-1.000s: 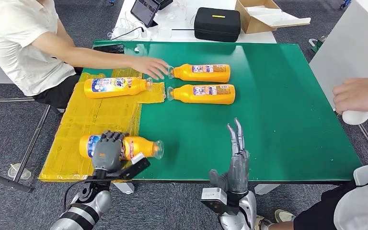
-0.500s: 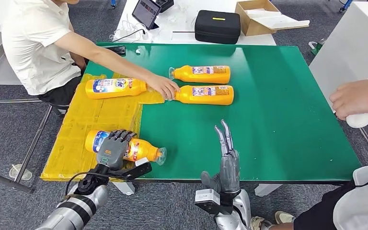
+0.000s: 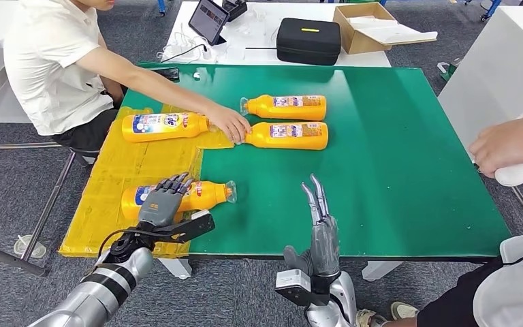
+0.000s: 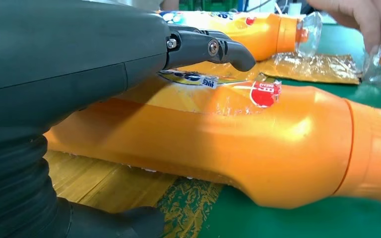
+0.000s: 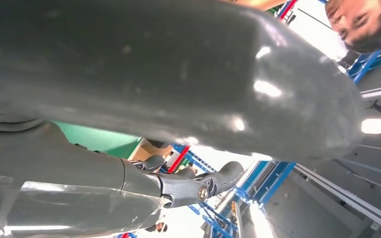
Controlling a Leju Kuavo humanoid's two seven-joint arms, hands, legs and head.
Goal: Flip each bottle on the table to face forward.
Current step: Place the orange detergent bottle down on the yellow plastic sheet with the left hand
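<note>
Several orange bottles lie on their sides on the green table. The nearest bottle straddles the edge of the yellow mat. My left hand lies over its base end with fingers stretched out above the body and the thumb down on the mat beside it. My right hand stands at the near table edge, fingers straight up, holding nothing. One bottle rests on the mat with its blue label up. Two more bottles lie mid-table.
A seated person's hand touches the cap of the closer mid-table bottle. Another person's hand holds a white object at the right edge. A black case, cardboard box and tablet sit behind.
My left hand's fingers uncurled from the nearest bottle, which swung level and farther from the near edge. The person's hand shifted from the far mid-table bottle's cap to the closer one's.
</note>
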